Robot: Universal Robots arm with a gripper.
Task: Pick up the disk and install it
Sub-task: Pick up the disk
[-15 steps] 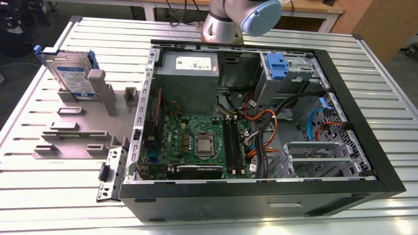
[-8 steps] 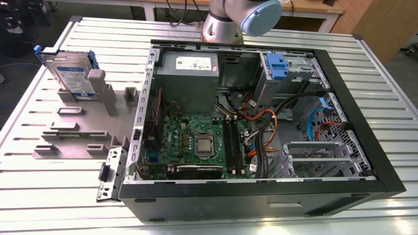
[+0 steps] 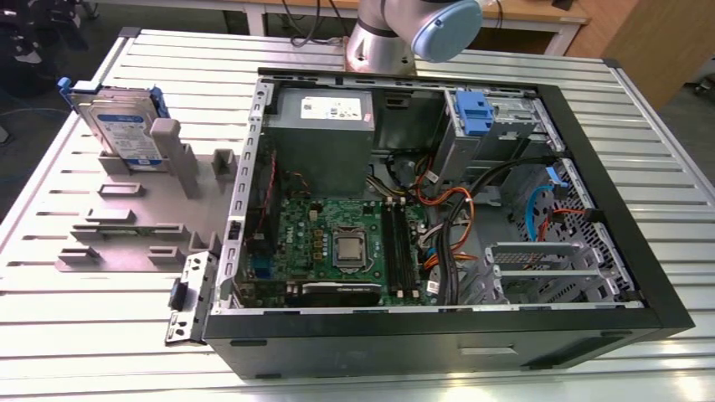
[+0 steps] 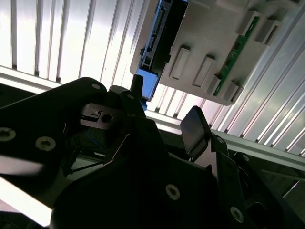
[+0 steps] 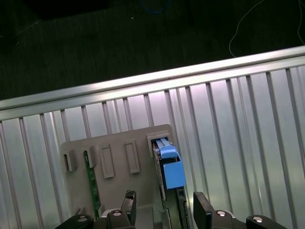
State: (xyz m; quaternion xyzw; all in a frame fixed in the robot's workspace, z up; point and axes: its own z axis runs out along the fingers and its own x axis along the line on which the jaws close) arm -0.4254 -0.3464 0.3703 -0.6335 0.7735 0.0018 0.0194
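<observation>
The disk (image 3: 120,130), a silver drive with a white-and-blue label in a bright blue carrier, stands on edge in a slot of the grey holder plate (image 3: 123,226), at the exterior view's left beside the open computer case (image 3: 447,318). In the first wrist view its blue carrier end (image 5: 170,168) lies in line with the gap between my two dark fingers (image 5: 202,210). My gripper (image 5: 164,207) is open, holds nothing and hangs apart from the disk. In the second wrist view the gripper (image 4: 164,102) stands in front of the disk (image 4: 157,33) and the holder plate (image 4: 214,38).
Inside the case sit a silver drive cage with a blue latch (image 3: 475,113), a grey power supply box (image 3: 324,126), a green motherboard (image 3: 335,243) and bundled cables (image 3: 447,201). A green circuit strip (image 5: 93,176) stands in the holder plate. The slatted metal table's edge (image 5: 143,78) runs near the plate.
</observation>
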